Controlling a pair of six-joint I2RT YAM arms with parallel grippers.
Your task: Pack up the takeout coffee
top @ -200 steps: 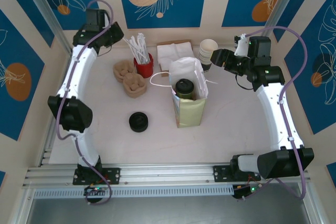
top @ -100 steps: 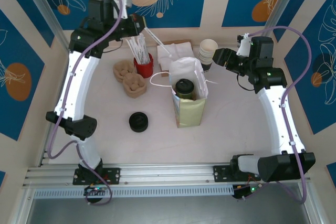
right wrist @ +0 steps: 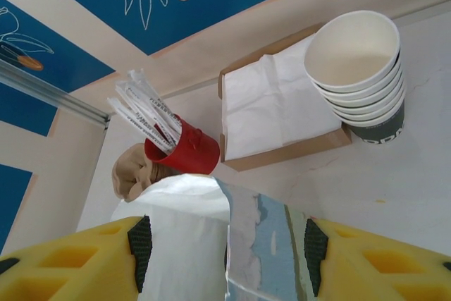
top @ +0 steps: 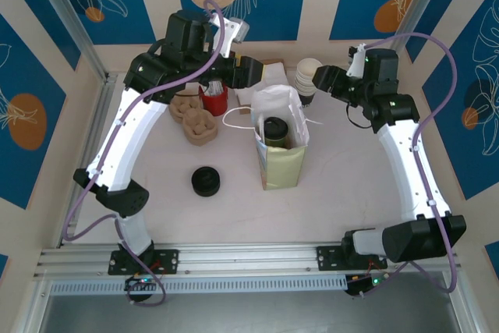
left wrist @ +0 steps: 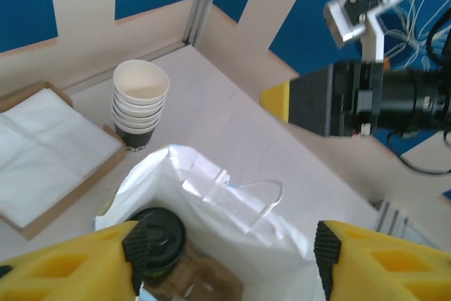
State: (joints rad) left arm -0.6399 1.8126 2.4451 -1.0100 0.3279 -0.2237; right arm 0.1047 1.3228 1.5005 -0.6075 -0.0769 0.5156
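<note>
Tabletop coffee [left wrist: 159,233] beneath left end effector [left wrist: 230,250]

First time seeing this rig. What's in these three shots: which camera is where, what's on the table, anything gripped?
Two robot arms are bolted at the near edge of a table. The overhead picture looks down from behind them; the other two come from cameras on each wrist, with yellow fingers at the bottom. An open bag stands mid-table with the takeout coffee inside. Around it: a stack of lidless cups, napkins, a red cup of wrapped sticks, brown pulp carriers, black lids. The left gripper hovers over the bag, the right gripper close by; both are open, holding nothing.
</note>
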